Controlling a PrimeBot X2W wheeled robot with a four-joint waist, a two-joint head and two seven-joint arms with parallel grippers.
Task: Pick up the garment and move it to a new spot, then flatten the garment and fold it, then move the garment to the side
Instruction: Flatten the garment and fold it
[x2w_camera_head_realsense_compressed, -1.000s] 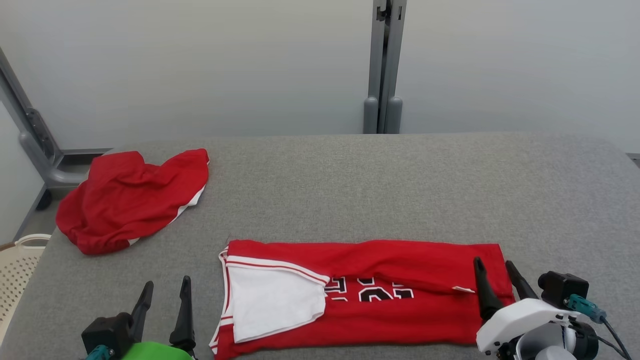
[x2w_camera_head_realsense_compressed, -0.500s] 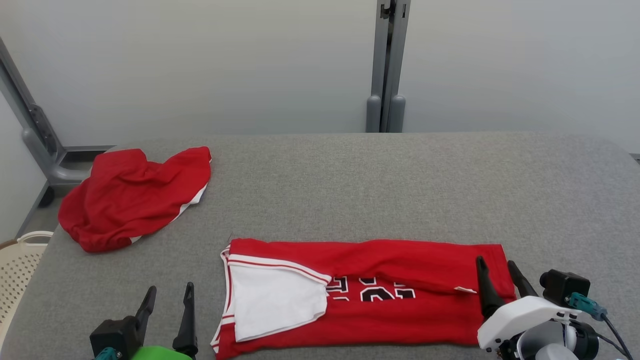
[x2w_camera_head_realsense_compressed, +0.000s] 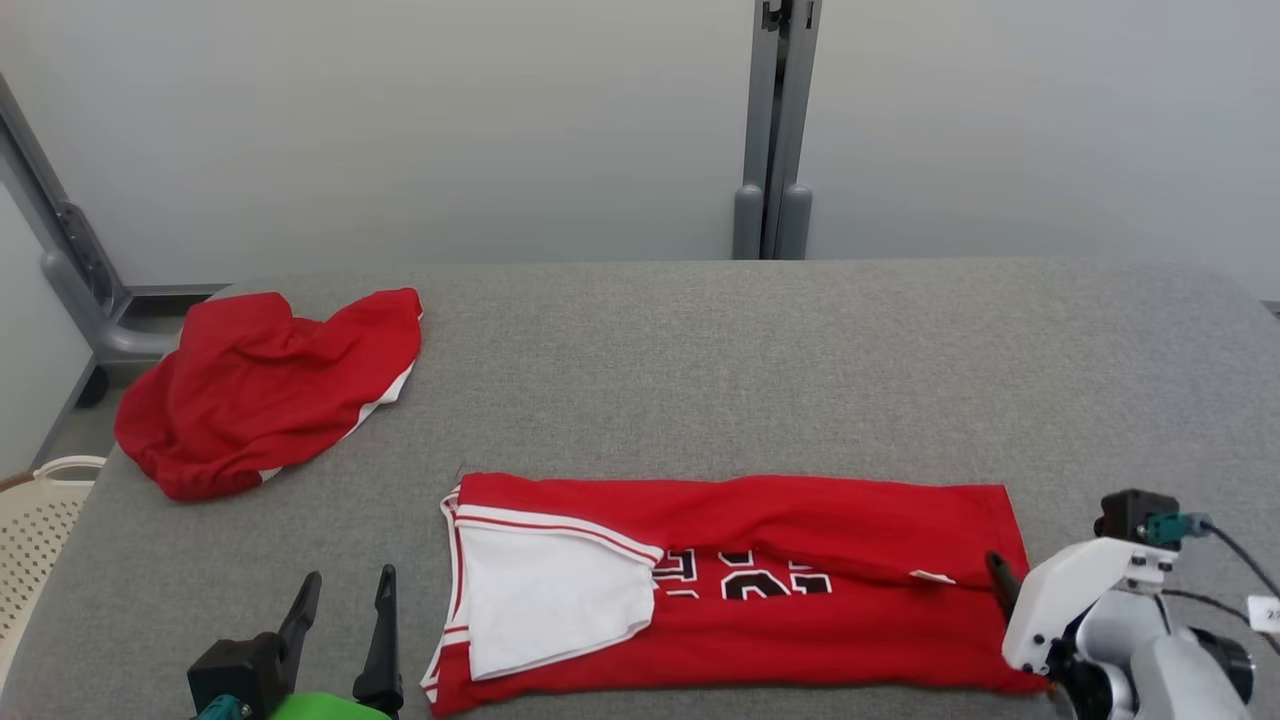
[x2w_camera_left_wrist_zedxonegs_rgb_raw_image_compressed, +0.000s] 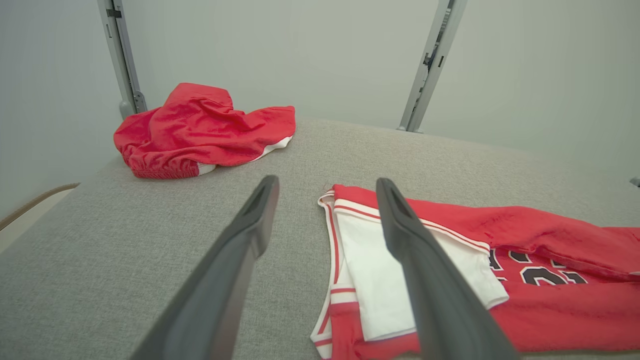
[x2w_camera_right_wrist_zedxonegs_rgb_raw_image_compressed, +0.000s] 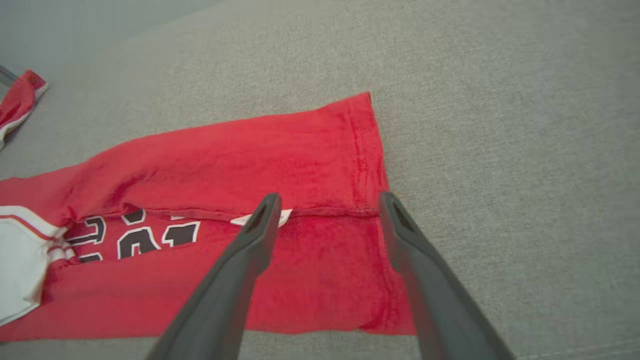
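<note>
Folded jersey (x2w_camera_head_realsense_compressed: 800, 630), long axis L-R, white-trimmed end to robot's L

**Red, white and grey on the bench**

Beneath the charcoal fingers (x2w_camera_right_wrist_zedxonegs_rgb_raw_image_compressed: 225, 290) of my right gripper (x2w_camera_right_wrist_zedxonegs_rgb_raw_image_compressed: 330, 197) I see the garment (x2w_camera_right_wrist_zedxonegs_rgb_raw_image_compressed: 300, 145): bright red, with a small white tag (x2w_camera_right_wrist_zedxonegs_rgb_raw_image_compressed: 286, 215) just beside one fingertip. Off to the side of those fingers run black numerals (x2w_camera_right_wrist_zedxonegs_rgb_raw_image_compressed: 135, 235) edged in white, then a white panel (x2w_camera_right_wrist_zedxonegs_rgb_raw_image_compressed: 20, 265) bordered with red and white stripes. Past the tips of my left gripper (x2w_camera_left_wrist_zedxonegs_rgb_raw_image_compressed: 326, 181), charcoal too, lies a second garment (x2w_camera_left_wrist_zedxonegs_rgb_raw_image_compressed: 200, 130), red with white trim. Behind the left fingers sits a bright green cover (x2w_camera_head_realsense_compressed: 320, 705). The table cover (x2w_camera_left_wrist_zedxonegs_rgb_raw_image_compressed: 125, 250) is flecked grey; the wall (x2w_camera_left_wrist_zedxonegs_rgb_raw_image_compressed: 300, 50) a pale grey.
</note>
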